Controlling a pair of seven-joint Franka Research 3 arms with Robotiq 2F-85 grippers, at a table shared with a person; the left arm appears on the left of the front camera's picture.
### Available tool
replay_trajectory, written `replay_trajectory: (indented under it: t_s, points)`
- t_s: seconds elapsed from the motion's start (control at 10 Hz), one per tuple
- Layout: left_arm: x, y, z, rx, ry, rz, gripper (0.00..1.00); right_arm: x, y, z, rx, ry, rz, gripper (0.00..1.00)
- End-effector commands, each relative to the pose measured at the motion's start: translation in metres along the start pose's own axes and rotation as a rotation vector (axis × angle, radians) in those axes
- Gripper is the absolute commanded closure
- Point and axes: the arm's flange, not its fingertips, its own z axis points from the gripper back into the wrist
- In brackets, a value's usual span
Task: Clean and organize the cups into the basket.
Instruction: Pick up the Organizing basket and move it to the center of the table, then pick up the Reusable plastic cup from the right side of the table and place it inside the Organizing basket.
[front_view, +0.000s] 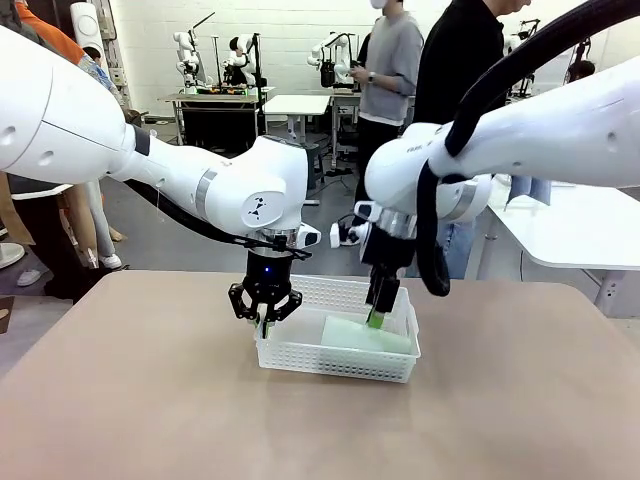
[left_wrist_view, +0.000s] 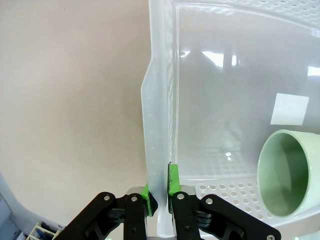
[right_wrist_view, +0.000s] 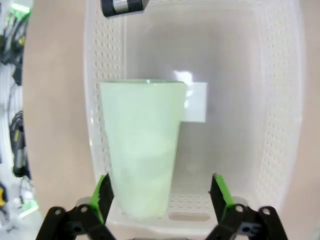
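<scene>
1. The left gripper (front_view: 265, 305) is nearly closed, and its green pads (left_wrist_view: 173, 181) pinch the left end wall of the basket (front_view: 335, 362) from both sides. I think the risk here is a tilt: if this arm lifts or pulls while it clamps the thin plastic, the wall may bend or the basket may tip on the table (front_view: 150, 400).
2. The basket is white with perforated walls and stands flat on the table between the two arms. If the clamp lets go too soon, a push from the other side could slide it.
3. The pale mint cup (front_view: 365, 336) lies on its side on the floor of the basket, in the right half. It is round, so a small knock could make it roll against a long wall.
4. The right gripper (front_view: 378, 318) has its jaws wide apart and holds nothing. It hangs over the narrow end of the cup, close to the right end wall. In the right wrist view the cup (right_wrist_view: 142, 150) sits nearer to one finger (right_wrist_view: 102, 197) than to the other, and I cannot tell if it touches. Closing from here could push the cup aside, and going lower could hit the wall.
5. The long axis of the cup runs along the length of the basket. The open mouth (left_wrist_view: 285, 172) points to the robot's left, toward the clamped wall, and the narrow base points to the right end.
</scene>
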Motion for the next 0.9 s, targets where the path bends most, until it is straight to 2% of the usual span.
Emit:
replay_trajectory:
  t_s: [0.0, 0.2, 0.3, 0.5, 0.8]
  points:
    - [0.000, 0.000, -0.001, 0.003, 0.001, -0.004, 1.00, -0.058, 0.051, 0.057, -0.132, -0.148, 0.057, 0.00]
    - [0.000, 0.000, -0.001, 0.003, 0.001, -0.004, 1.00, -0.113, 0.091, 0.103, -0.193, -0.255, 0.105, 0.00]
    - [0.000, 0.000, -0.001, 0.003, 0.001, -0.004, 1.00, -0.141, 0.099, 0.116, -0.198, -0.330, 0.156, 0.00]
    - [0.000, 0.000, -0.001, 0.003, 0.001, -0.004, 1.00, -0.206, 0.102, 0.133, -0.222, -0.522, 0.211, 0.00]
    - [0.000, 0.000, -0.001, 0.003, 0.001, -0.004, 1.00, -0.293, 0.083, 0.122, -0.197, -0.803, 0.157, 0.00]
